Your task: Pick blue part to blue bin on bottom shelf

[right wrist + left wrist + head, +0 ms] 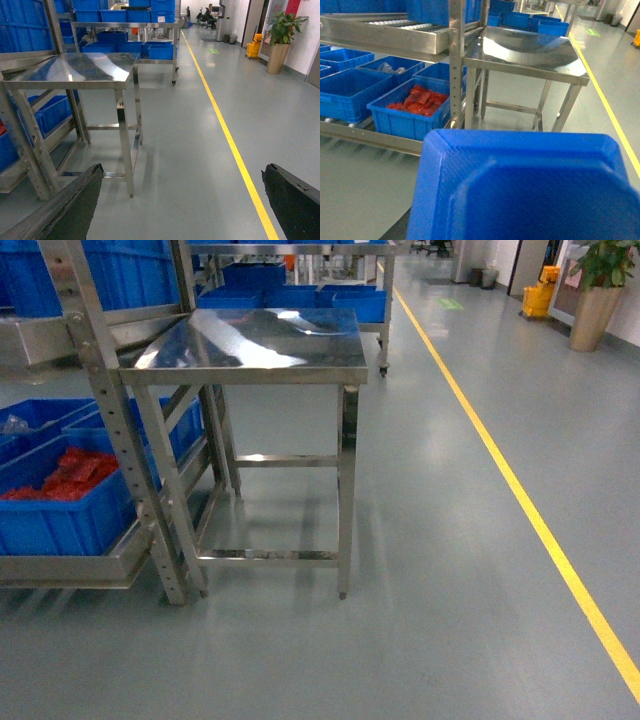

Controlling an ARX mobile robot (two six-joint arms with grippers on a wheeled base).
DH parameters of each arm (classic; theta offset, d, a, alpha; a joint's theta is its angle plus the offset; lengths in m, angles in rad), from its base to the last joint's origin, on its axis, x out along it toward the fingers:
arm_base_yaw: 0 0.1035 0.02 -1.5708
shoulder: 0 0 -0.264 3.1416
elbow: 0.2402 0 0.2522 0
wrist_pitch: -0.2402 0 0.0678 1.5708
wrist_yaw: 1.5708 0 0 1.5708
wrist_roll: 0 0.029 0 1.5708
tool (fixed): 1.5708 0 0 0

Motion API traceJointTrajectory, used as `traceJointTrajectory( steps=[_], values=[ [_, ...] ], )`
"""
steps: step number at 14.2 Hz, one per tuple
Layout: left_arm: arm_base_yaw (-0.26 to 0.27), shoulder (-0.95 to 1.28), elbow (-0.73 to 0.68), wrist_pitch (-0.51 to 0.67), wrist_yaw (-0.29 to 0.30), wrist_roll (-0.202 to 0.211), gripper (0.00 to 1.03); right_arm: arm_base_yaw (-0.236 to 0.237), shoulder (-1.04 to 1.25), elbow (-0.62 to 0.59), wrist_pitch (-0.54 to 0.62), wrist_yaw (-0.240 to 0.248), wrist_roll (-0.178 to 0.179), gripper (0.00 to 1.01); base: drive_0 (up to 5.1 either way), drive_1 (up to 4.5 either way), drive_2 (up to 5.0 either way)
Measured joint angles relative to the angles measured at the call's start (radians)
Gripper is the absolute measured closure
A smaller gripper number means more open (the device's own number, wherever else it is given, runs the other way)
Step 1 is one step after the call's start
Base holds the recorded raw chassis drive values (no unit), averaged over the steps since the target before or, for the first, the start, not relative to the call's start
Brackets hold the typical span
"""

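Note:
A large blue part [520,185] with a raised rim fills the lower half of the left wrist view, right against the camera. It hides my left gripper's jaws, which are shut on it; only a dark sliver of one finger [395,229] shows at its lower left. Blue bins sit on the bottom shelf of the rack: an empty one [345,92], one with red pieces [415,107] [60,490], and one with a clear bag [390,65]. My right gripper [182,200] hangs open over bare floor, with nothing between its fingers. Neither gripper shows in the head view.
A steel table [250,345] stands just right of the rack's perforated upright [120,440]. More blue bins [290,295] sit on a cart behind it. A yellow floor line [520,490] runs down the aisle on the right, past a potted plant [600,290].

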Motion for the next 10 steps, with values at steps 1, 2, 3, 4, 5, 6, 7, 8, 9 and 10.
traceJointTrajectory(
  steps=[1, 2, 3, 4, 5, 6, 7, 8, 9, 10],
  values=[
    [0.0, 0.0, 0.0, 0.0, 0.0, 0.0, 0.6, 0.0, 0.0, 0.0, -0.002, 0.0, 0.0, 0.03, 0.1, 4.08, -4.0],
    [0.0, 0.0, 0.0, 0.001, 0.0, 0.0, 0.6, 0.0, 0.0, 0.0, -0.003, 0.0, 0.0, 0.03, 0.0, 4.03, -4.0],
    [0.0, 0.0, 0.0, -0.001, 0.0, 0.0, 0.6, 0.0, 0.0, 0.0, -0.002, 0.0, 0.0, 0.03, -0.1, 3.95, -4.1],
    [0.0, 0.0, 0.0, 0.001, -0.001, 0.0, 0.6, 0.0, 0.0, 0.0, 0.0, 0.0, 0.0, 0.03, 0.0, 4.01, -4.1],
    [0.0, 0.0, 0.0, 0.001, 0.0, 0.0, 0.6, 0.0, 0.0, 0.0, -0.001, 0.0, 0.0, 0.03, 0.0, 4.0, -4.1],
    [0.0, 0.0, 0.0, -0.002, 0.0, 0.0, 0.6, 0.0, 0.0, 0.0, -0.002, 0.0, 0.0, 0.03, 0.0, 4.0, -4.1],
    [0.0, 0.0, 0.0, -0.002, 0.0, 0.0, 0.6, 0.0, 0.0, 0.0, -0.002, 0.0, 0.0, 0.03, 0.0, 4.01, -4.1],
    [0.0, 0.0, 0.0, 0.003, 0.0, 0.0, 0.6, 0.0, 0.0, 0.0, -0.002, 0.0, 0.0, 0.03, 0.0, 4.03, -4.0],
    [0.0, 0.0, 0.0, -0.001, -0.001, 0.0, 0.6, 0.0, 0.0, 0.0, 0.001, 0.0, 0.0, 0.03, 0.1, 4.09, -4.0],
    [0.0, 0.0, 0.0, -0.001, 0.0, 0.0, 0.6, 0.0, 0.0, 0.0, -0.002, 0.0, 0.0, 0.03, 0.0, 4.08, -4.0]
  ],
)
